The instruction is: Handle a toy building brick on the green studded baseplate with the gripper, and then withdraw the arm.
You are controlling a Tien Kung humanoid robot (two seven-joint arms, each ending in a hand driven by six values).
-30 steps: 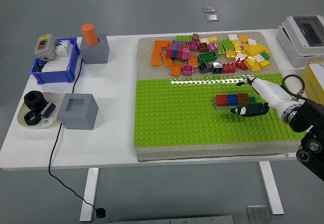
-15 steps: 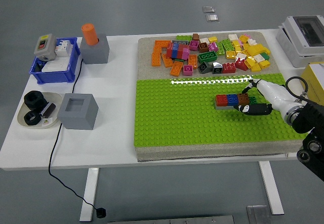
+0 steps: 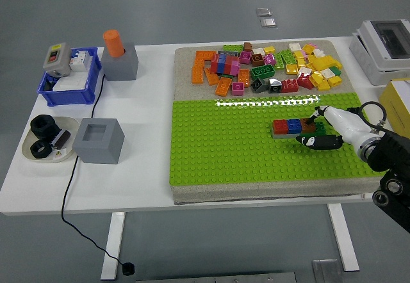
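Brick row (image 3: 293,127) sits right of centre on the baseplate (image 3: 224,148). Right robot hand (image 3: 318,131) is at its brown end, dark fingers (image 3: 314,142) curled beside it; a firm grip can't be confirmed. Risk: a sideways pull could pop the row loose. Open studs lie left; the desk (image 3: 141,104) edge is near right.

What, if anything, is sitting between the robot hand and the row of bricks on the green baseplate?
Nothing visible. The right robot hand is already at the right end of the brick row on the green baseplate, its fingers by the brown brick. The loose brick pile lies farther back.
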